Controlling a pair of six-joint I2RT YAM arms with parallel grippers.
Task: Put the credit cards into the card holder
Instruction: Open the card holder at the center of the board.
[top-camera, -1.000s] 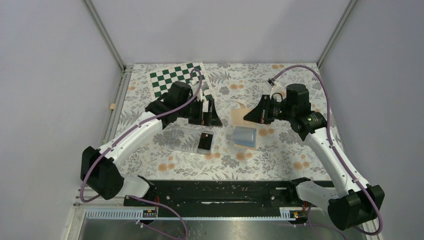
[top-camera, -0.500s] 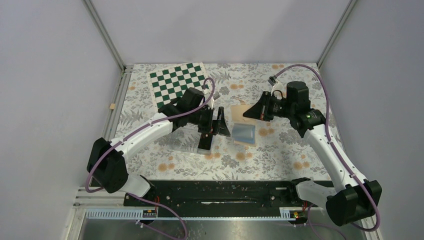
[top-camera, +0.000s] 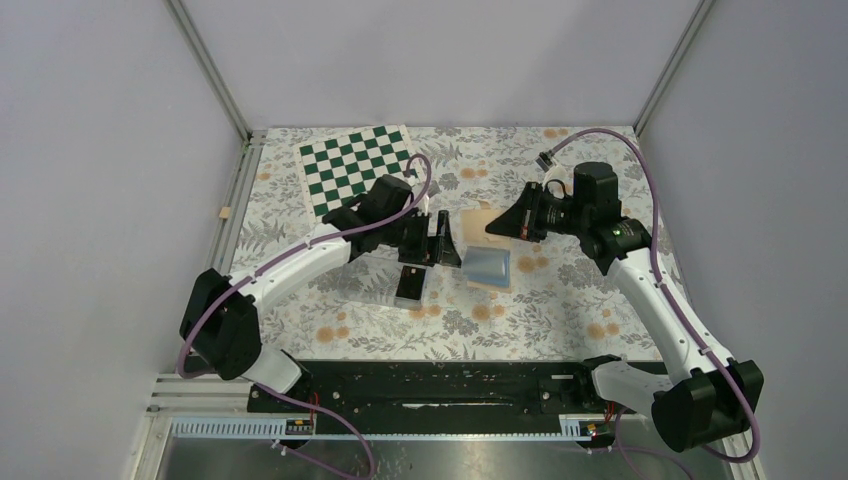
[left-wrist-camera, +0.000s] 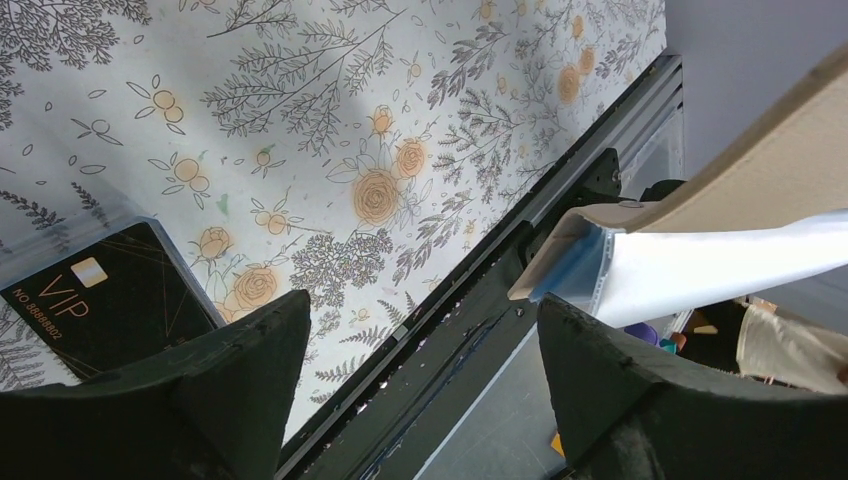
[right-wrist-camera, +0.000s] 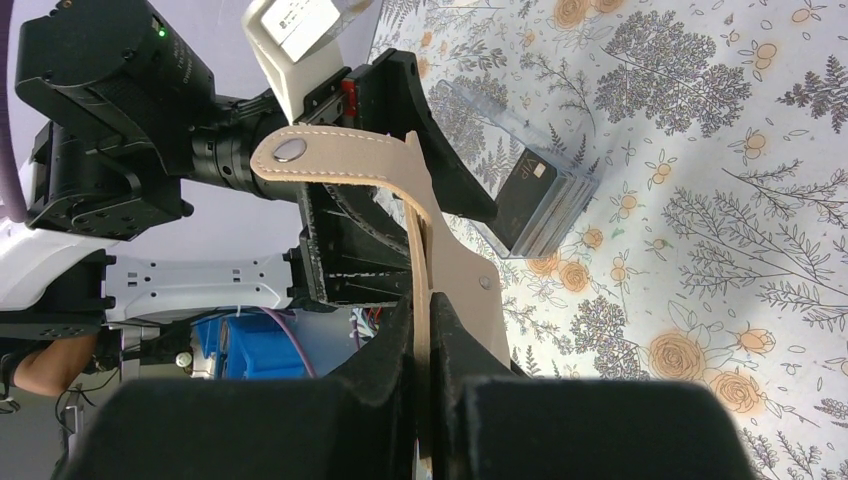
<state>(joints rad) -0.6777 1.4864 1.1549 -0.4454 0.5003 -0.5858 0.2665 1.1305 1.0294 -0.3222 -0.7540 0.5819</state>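
Observation:
The card holder (top-camera: 489, 266) hangs half open above mid-table, light blue lining up and tan flap raised. My right gripper (top-camera: 497, 227) is shut on that tan flap (right-wrist-camera: 340, 162), pinching it between its fingertips (right-wrist-camera: 455, 340). My left gripper (top-camera: 433, 250) hovers open just left of the holder with nothing between its fingers (left-wrist-camera: 240, 370). The holder's tan edge and pale lining (left-wrist-camera: 720, 262) show beside its right finger. The credit cards (top-camera: 411, 283) are a black stack with "VIP" print (left-wrist-camera: 95, 305) lying in a clear tray, below and left of the left gripper.
The clear plastic tray (top-camera: 375, 270) holding the cards sits left of the holder. A green-and-white checkered board (top-camera: 355, 165) lies at the back left. A black rail (top-camera: 440, 385) runs along the table's near edge.
My left arm has moved a little right and down beside the card holder's left edge, jaws narrowing slightly. The right gripper has tilted the holder's flap up a little.

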